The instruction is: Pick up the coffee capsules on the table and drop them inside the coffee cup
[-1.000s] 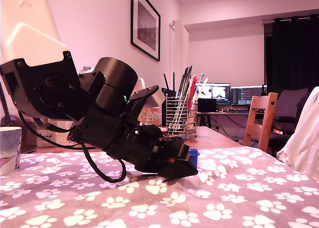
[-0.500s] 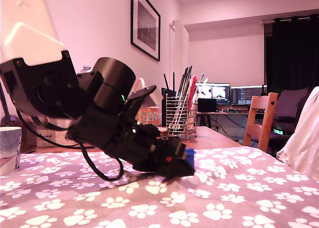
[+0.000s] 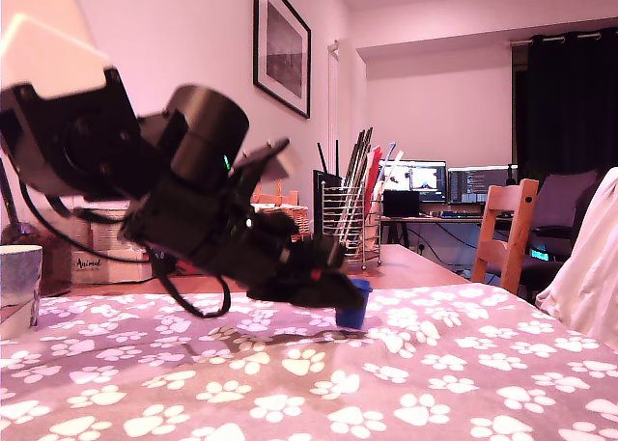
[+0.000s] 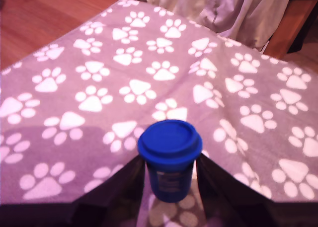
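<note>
A small dark-blue coffee capsule (image 3: 352, 304) is clamped between my gripper (image 3: 348, 296) fingers, its base just above the paw-print tablecloth (image 3: 435, 383). In the wrist view the capsule (image 4: 170, 152) stands rim-up, and the gripper (image 4: 170, 175) has a black finger (image 4: 124, 192) pressing each side of it. The coffee cup (image 3: 18, 275), pale with a greyish-blue band, stands at the exterior view's far left edge, well away from the gripper. It does not show in the wrist view.
Behind the arm stand a wire utensil holder (image 3: 348, 224), a wicker basket (image 3: 290, 219) and a white box (image 3: 106, 260). A wooden chair (image 3: 504, 231) and a pale fabric (image 3: 589, 267) are on the exterior view's right. Bare wood (image 4: 44, 13) borders the cloth.
The arm has risen and swung a little toward the exterior view's left. The capsule has come up off the cloth in the shut fingers.
</note>
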